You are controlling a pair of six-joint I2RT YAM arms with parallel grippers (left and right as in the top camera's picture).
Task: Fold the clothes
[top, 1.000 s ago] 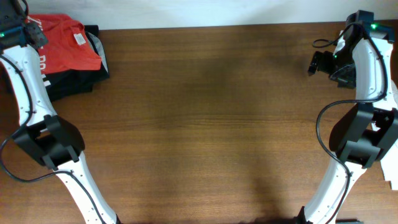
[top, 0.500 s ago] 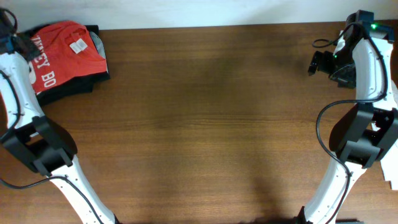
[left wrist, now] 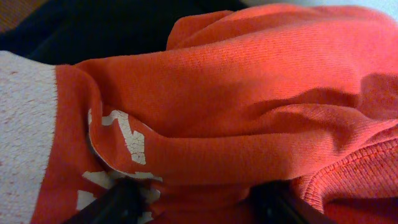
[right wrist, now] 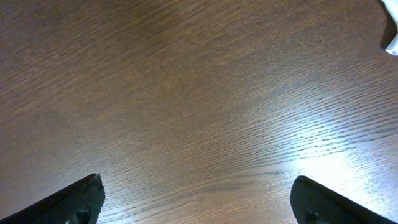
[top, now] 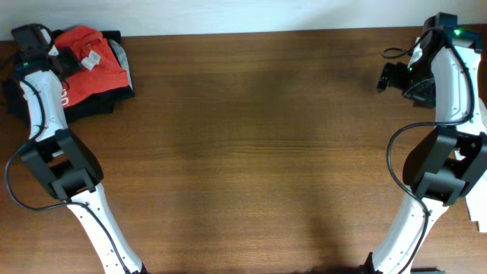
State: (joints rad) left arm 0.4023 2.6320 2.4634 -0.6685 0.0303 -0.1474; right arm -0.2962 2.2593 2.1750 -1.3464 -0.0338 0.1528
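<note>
The red-orange T-shirt (top: 103, 72) with white print lies bunched on top of a black garment (top: 103, 103) at the table's far left corner. My left gripper (top: 72, 59) is down on the shirt. In the left wrist view the red cloth (left wrist: 249, 93) fills the frame, and a thick fold sits between the two fingers of the left gripper (left wrist: 196, 202), which are opening. Black cloth (left wrist: 124, 25) shows at the top. My right gripper (top: 384, 76) is open and empty over bare wood at the far right (right wrist: 199, 205). No plain white garment is clearly seen.
The brown wooden table (top: 259, 152) spans the view, with its far edge against a white wall. A black cable (top: 396, 53) loops beside the right arm. A small white thing (right wrist: 392, 37) shows at the right wrist view's edge.
My left gripper swung from the far left edge back onto the red shirt. The shirt is now more bunched up. The right arm has not moved.
</note>
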